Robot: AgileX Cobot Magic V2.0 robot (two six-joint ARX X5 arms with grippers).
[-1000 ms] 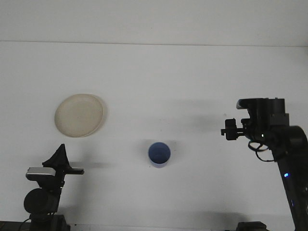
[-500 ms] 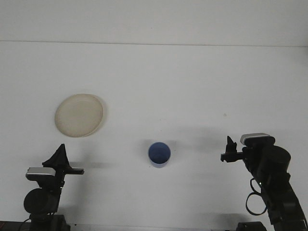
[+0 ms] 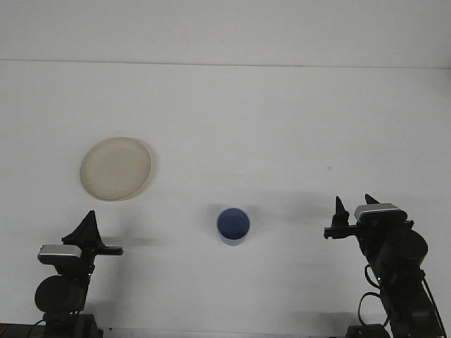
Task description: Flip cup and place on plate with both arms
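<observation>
- A blue cup [image 3: 233, 225] stands mouth-up near the middle of the white table [image 3: 282, 127], nothing holding it; its open rim faces the camera, so as far as can be judged the flip is already made or was never needed, and only the placing is left.
- The cream plate [image 3: 115, 168] lies bare on the far left, well apart from the cup, which has not yet been set on it.
- The left gripper [image 3: 89, 224] sits low at the near left edge, its dark fingers seen edge-on as one pointed shape; whether they are parted or closed cannot be told.
- The right gripper [image 3: 352, 206] sits low at the near right, well clear of the cup, two slim fingertips pointing up with a visible gap between them and nothing in their grasp.
- Both arms are folded close to their bases, wrists upright, a parked-looking posture that leaves the middle of the table open.
</observation>
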